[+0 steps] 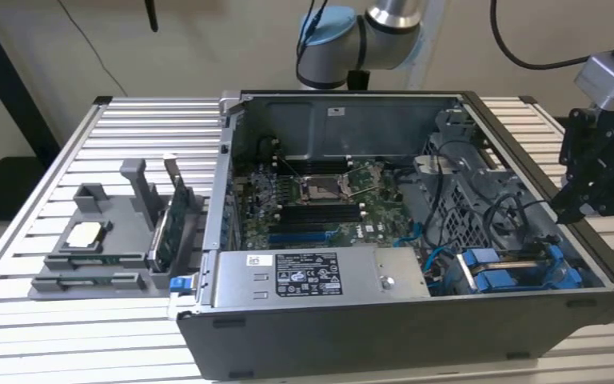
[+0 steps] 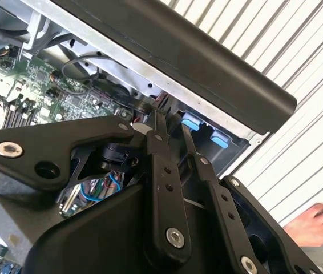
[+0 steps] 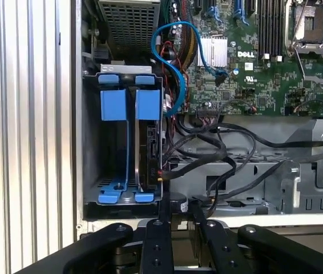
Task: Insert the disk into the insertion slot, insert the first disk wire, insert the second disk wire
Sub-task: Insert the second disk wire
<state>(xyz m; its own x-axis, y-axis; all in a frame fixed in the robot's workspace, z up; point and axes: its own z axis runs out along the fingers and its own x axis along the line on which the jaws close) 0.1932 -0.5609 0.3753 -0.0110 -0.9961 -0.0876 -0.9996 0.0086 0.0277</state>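
Two fingertips of gripper [image 3: 180, 206] stand slightly apart, narrow gap, nothing pinched between. We see disk [image 3: 149, 153] on edge inside insertion slot [image 3: 93, 171], blue carrier around it. Black cable [image 3: 198, 165] reaches disk's edge. In exterior view, we place gripper above computer case [image 1: 392, 336] wall, exterior view's right.
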